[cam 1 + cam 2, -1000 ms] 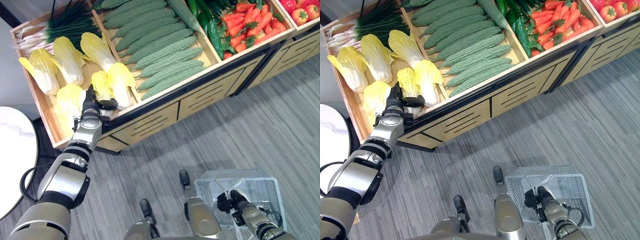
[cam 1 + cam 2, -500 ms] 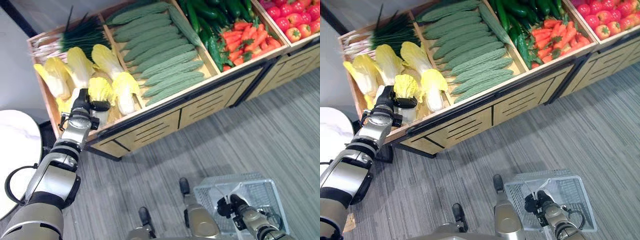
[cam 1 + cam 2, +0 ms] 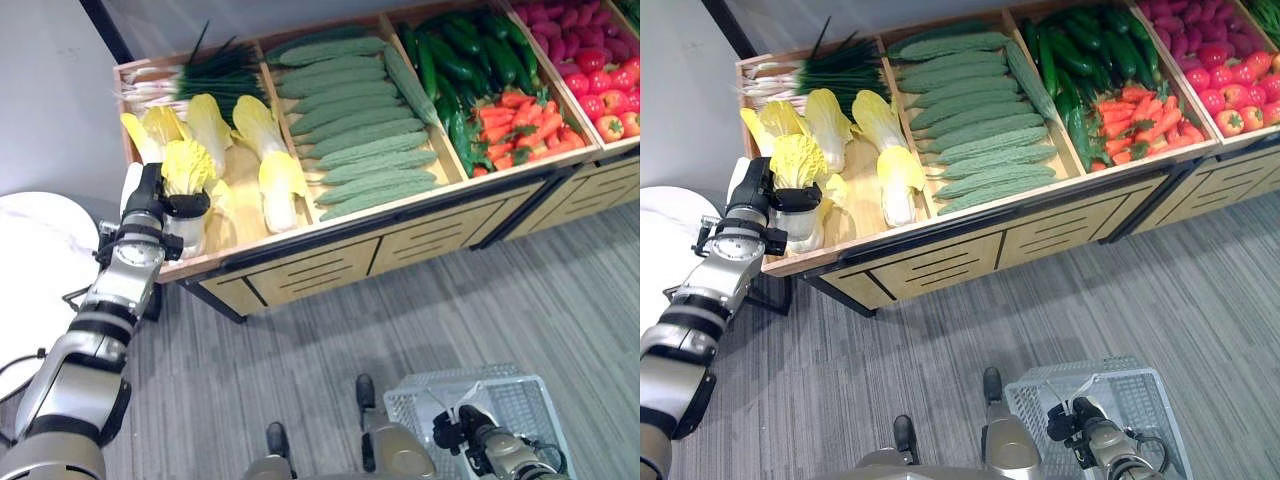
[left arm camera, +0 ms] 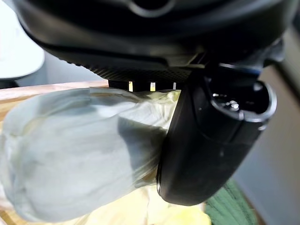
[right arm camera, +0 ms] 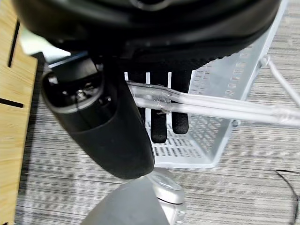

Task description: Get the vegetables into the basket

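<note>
The pale napa cabbage with a white stalk and frilly yellow leaves (image 3: 188, 190) stands nearly upright at the front left corner of the wooden produce stand (image 3: 300, 275), its long axis running from the white base below to the yellow leaf tip above. It sits over the leftmost compartment, just beside the other yellow-and-white cabbages (image 3: 270, 160) lying on the boards, with a bundle of green chives (image 3: 215, 75) behind them. In the next compartment lie bumpy green bitter gourds (image 3: 360, 130) in rows, then dark cucumbers (image 3: 455, 55) and orange carrots (image 3: 510, 125), then red tomatoes (image 3: 600, 85) at the far right. A round white table (image 3: 30, 270) stands left of the stand.

The left hand (image 3: 150, 205) has its dark fingers and thumb curled round the cabbage's white lower half (the left wrist view shows the thumb pressed against the pale stalk).

Well apart, low on the grey striped floor, the translucent white plastic basket with perforated walls (image 3: 520, 390) hangs from the right hand (image 5: 159, 117), whose fingers hook over its thin clear wire handle (image 5: 225, 108).
</note>
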Robot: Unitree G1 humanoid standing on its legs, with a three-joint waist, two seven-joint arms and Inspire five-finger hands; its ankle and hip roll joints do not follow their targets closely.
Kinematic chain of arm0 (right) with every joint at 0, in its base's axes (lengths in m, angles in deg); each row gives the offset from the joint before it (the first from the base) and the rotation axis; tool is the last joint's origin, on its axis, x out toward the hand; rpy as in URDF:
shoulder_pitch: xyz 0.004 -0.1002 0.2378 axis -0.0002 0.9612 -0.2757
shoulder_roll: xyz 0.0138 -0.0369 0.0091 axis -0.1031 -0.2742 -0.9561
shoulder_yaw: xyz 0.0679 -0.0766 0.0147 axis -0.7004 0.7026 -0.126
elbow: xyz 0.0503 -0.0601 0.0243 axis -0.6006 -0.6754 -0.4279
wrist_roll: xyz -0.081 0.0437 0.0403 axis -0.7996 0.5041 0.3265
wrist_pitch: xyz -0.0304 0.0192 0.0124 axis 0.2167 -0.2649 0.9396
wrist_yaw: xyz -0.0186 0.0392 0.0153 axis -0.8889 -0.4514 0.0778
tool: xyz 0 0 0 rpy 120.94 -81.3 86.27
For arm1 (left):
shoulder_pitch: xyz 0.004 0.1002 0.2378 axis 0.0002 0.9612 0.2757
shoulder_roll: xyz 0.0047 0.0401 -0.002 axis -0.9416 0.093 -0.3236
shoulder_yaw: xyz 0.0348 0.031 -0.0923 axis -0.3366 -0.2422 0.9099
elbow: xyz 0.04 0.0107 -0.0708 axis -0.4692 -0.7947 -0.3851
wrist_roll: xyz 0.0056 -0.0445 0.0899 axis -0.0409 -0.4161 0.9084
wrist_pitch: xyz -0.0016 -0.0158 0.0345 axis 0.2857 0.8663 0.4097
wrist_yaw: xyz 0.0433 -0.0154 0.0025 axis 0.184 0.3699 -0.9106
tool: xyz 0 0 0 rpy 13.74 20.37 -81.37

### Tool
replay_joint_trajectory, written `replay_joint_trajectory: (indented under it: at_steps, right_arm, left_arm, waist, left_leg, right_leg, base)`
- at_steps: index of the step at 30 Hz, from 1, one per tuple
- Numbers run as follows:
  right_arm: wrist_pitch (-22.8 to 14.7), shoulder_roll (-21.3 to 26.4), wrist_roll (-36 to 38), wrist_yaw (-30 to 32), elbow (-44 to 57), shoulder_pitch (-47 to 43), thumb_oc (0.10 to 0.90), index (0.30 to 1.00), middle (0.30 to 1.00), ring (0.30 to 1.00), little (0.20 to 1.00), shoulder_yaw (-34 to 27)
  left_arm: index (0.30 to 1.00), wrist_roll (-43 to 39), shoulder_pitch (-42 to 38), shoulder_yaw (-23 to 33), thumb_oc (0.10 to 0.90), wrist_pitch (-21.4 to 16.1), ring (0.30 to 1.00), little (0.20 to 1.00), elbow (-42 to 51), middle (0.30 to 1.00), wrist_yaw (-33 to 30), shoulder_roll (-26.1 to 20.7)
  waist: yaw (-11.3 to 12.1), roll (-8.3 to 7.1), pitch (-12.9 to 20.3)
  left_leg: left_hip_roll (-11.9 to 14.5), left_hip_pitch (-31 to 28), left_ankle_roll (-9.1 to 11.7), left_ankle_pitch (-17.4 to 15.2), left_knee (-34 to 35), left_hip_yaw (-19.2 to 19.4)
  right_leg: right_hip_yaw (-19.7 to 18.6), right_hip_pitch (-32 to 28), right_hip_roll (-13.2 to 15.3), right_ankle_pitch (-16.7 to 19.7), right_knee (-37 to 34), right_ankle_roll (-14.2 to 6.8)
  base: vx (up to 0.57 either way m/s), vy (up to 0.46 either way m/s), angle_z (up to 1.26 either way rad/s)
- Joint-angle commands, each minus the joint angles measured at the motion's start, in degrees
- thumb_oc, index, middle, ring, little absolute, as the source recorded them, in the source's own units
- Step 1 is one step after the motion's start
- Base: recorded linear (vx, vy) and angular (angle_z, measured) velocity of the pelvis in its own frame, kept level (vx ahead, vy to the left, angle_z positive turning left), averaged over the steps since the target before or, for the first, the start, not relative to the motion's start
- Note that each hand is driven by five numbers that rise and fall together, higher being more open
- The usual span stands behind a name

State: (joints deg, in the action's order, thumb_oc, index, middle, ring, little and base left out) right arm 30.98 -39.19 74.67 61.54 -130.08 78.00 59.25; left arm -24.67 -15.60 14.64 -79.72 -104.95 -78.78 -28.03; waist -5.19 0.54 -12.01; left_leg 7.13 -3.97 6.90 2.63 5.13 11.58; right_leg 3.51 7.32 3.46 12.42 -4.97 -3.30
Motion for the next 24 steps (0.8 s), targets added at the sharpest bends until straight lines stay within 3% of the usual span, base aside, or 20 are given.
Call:
replay_joint_trajectory:
  at_steps: [1,6,10,11,14,24]
  right_arm:
    - [0.1,1.0,-1.0,-1.3,-0.7,2.5,0.4,0.3,0.3,0.3,0.3,-0.4]
    - [1.1,0.9,-2.6,-2.2,-1.9,2.9,0.4,0.3,0.3,0.3,0.3,-1.9]
    - [1.5,0.4,-3.3,-2.6,-2.2,2.1,0.4,0.3,0.3,0.3,0.3,-2.4]
    - [1.7,0.2,-5.1,-2.9,-2.1,2.2,0.4,0.3,0.3,0.3,0.3,-2.2]
    - [1.9,-0.4,-4.9,-2.9,-2.6,2.9,0.4,0.3,0.3,0.3,0.3,-3.9]
    - [1.6,-1.6,-3.9,-2.6,-0.1,5.6,0.4,0.3,0.3,0.3,0.3,-6.7]
  left_arm:
    - [0.3,5.0,-3.1,2.2,0.4,-4.9,0.3,0.3,5.4,0.3,0.0,-7.7]
    - [0.3,1.9,6.4,7.3,0.4,-5.9,0.3,0.3,16.8,0.3,3.1,-6.7]
    - [0.3,0.9,12.3,9.8,0.4,-5.7,0.3,0.3,23.3,0.3,5.0,-3.4]
    - [0.3,-1.0,16.7,11.3,0.4,-5.8,0.3,0.3,26.6,0.3,6.2,0.1]
    - [0.3,-2.4,23.0,13.8,0.4,-5.4,0.3,0.3,32.2,0.3,7.5,4.3]
    - [0.3,-1.9,36.9,21.0,0.4,-4.3,0.3,0.3,42.5,0.3,8.7,9.8]
  waist:
    - [-0.2,-0.25,5.7]
    - [0.7,-0.59,8.3]
    - [1.1,-0.81,9.4]
    - [1.6,-1.03,9.7]
    - [2.1,-1.23,9.8]
    - [3.3,-1.9,9.4]
  left_leg:
    - [0.6,2.3,1.4,1.0,-0.1,-1.8]
    - [0.1,0.6,0.9,0.3,-0.3,-2.6]
    - [-0.4,0.1,0.5,-0.2,-0.5,-3.3]
    - [-0.7,-0.3,0.1,-0.4,-0.5,-3.9]
    - [-1.2,-0.5,-0.4,-0.7,-0.4,-5.0]
    - [-2.4,-0.3,-1.5,-1.2,-0.5,-6.0]
  right_leg:
    - [-0.4,-4.5,4.2,-7.4,0.6,-6.8]
    - [0.5,-6.6,4.6,-7.9,0.9,-7.0]
    - [0.5,-7.1,4.9,-8.1,1.4,-7.0]
    - [0.8,-7.7,5.2,-8.6,2.2,-6.9]
    - [1.3,-8.1,5.8,-9.2,3.4,-6.8]
    - [2.2,-8.3,7.0,-9.0,3.5,-7.1]
  base:
    - [0.02,0.04,0.08]
    - [-0.01,0.031,0.1]
    - [-0.04,0.026,0.07]
    - [0.0,0.0,0.0]
    - [-0.03,0.042,0.16]
    - [-0.01,0.025,0.08]
